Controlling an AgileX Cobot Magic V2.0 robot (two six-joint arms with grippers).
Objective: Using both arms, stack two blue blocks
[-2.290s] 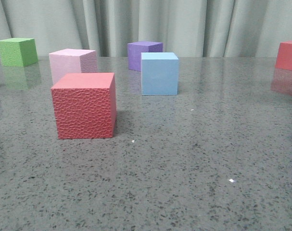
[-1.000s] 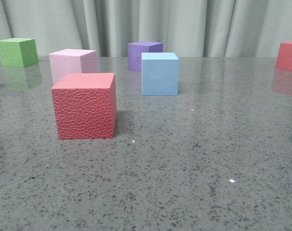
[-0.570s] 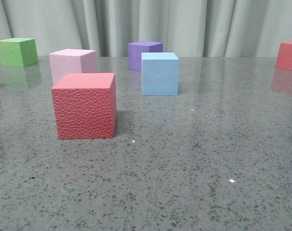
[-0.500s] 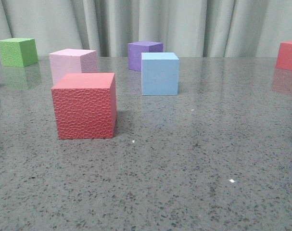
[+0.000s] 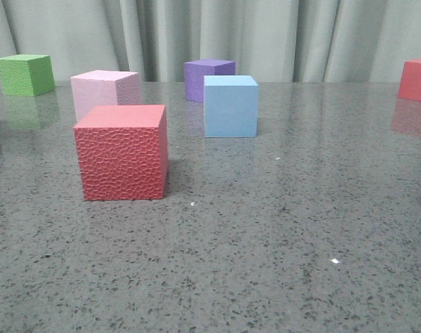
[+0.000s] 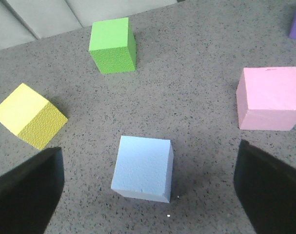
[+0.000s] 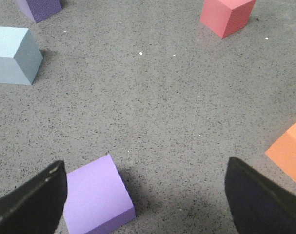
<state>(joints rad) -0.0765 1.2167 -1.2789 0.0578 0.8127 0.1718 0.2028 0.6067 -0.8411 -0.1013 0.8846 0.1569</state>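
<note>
One pale blue block [image 5: 230, 106] stands on the table behind and to the right of a textured red cube [image 5: 121, 152]; the right wrist view shows it too [image 7: 13, 54], far from that gripper. The other blue block [image 6: 143, 168] lies on the table well below the wide-apart fingers of my left gripper [image 6: 148, 195], which is open and touches nothing. My right gripper [image 7: 145, 204] is open as well, hovering over bare table. A light purple cube [image 7: 96, 197] sits close to one of its fingers [image 7: 30, 204]. Neither arm appears in the front view.
Near the left gripper are a green cube [image 6: 112, 45], a yellow cube [image 6: 29, 115] and a pink cube [image 6: 269, 98]. Near the right one are a red cube [image 7: 226, 15], an orange cube [image 7: 290, 151] and a dark purple cube [image 7: 39, 8]. A curtain hangs behind the table.
</note>
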